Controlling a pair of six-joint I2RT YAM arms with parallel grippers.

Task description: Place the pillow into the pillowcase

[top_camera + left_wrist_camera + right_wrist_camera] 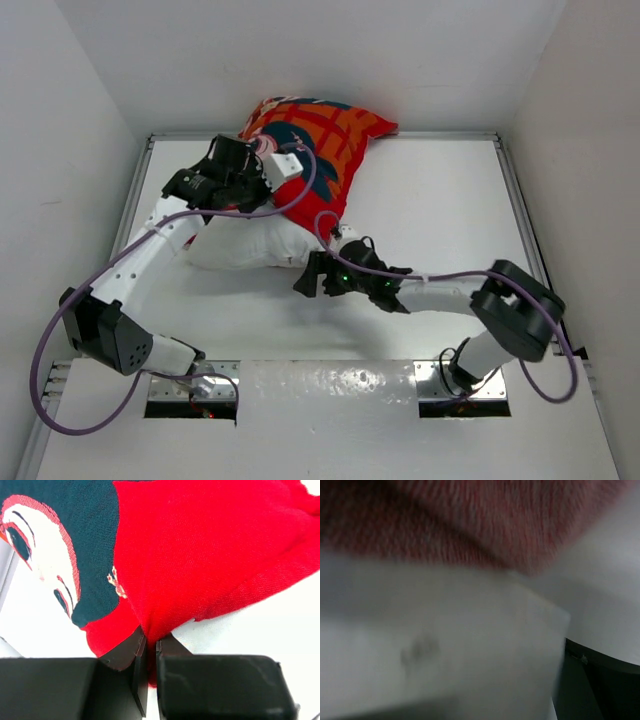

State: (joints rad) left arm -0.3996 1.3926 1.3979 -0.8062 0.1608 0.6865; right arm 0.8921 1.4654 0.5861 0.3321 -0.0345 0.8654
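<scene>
Your left gripper (151,643) is clamping down on a gathered fold of the pillowcase (215,555). In the left wrist view its two dark fingers are pressing together with the red cloth bunching between them. A printed face with dark teal hair is lying just to the left of the pinch. From above, that arm is reaching over the near left part of the bundle and its wrist is sitting on top of the cloth.

Your right gripper (306,276) is pushing against the near right edge of the pillow (250,245). Its fingers are apart. The right wrist view is showing only blurred white fabric up close, a blur of red above it and a dark part of the gripper in the lower right corner.

The pillow is lying on the table (450,200), left of centre. Its far part is sitting inside the pillowcase (320,140) and its near white part is sticking out toward the arm bases. The filled end of the case is pointing toward the far wall, with its right corner up at the table's far edge. Both arms are bending inward, so the grippers are working on the open end of the case from either side
</scene>
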